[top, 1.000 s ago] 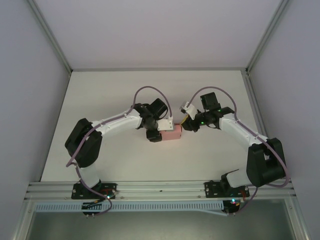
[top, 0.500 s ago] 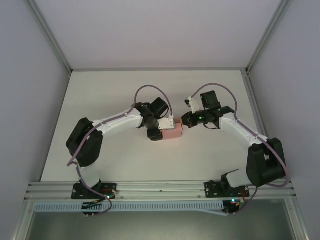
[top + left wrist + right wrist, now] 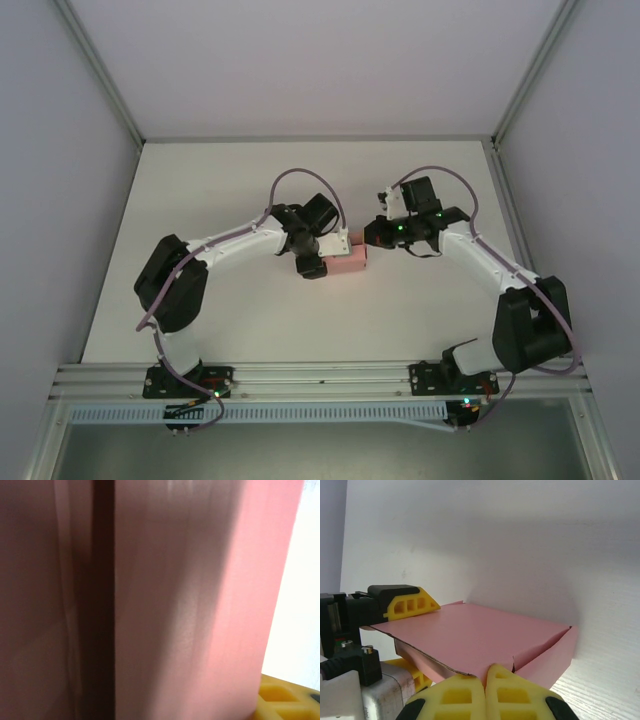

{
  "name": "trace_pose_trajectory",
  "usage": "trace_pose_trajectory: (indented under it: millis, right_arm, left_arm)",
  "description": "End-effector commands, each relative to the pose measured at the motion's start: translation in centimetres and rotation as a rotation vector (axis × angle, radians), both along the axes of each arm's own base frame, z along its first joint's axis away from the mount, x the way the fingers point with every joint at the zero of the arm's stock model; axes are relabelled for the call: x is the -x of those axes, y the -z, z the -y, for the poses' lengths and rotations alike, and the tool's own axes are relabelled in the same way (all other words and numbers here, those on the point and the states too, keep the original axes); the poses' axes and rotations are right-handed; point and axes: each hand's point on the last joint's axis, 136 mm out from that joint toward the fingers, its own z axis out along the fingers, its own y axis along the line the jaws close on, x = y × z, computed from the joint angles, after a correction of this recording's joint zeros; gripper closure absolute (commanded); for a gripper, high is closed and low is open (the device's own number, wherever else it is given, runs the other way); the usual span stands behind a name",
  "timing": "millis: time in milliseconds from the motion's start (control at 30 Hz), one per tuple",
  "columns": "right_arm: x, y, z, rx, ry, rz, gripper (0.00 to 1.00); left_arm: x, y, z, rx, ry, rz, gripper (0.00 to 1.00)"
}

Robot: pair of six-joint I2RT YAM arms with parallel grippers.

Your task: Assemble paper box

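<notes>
Swinging in over the last second, the right gripper [image 3: 368, 236] now meets the 2 o'clock corner of the pink thin-card paper box [image 3: 348, 262], its yellow jaws pressed together at the card edge. The left gripper [image 3: 322, 252] clamps the box's 9 o'clock end, one finger above and one below, near the centre of the white worktop [image 3: 220, 180].

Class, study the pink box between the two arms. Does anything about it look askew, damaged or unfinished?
In the right wrist view, the near end of the paper box is not closed flush: the top panel's edge lifts off the wall below, leaving a dark gap, just beyond the shut jaws of the right gripper. No tear shows.
</notes>
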Motion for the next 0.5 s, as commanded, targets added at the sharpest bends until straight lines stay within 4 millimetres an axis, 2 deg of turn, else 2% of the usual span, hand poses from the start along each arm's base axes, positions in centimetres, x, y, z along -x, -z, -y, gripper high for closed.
trace_pose_trajectory:
  millis: [0, 167, 467]
  right_arm:
    - [0.1, -0.9, -0.5, -0.011, -0.050, 0.052, 1.00]
    - [0.9, 0.0, -0.4, -0.023, -0.112, 0.169, 1.00]
    - [1.5, 1.9, 0.2, -0.026, -0.102, 0.321, 0.99]
  left_arm:
    - [0.1, 1.1, -0.2, -0.020, -0.022, -0.024, 0.41]
    - [0.1, 1.2, -0.2, -0.022, -0.025, -0.025, 0.42]
    - [-0.3, 1.0, 0.1, -0.015, -0.053, -0.023, 0.41]
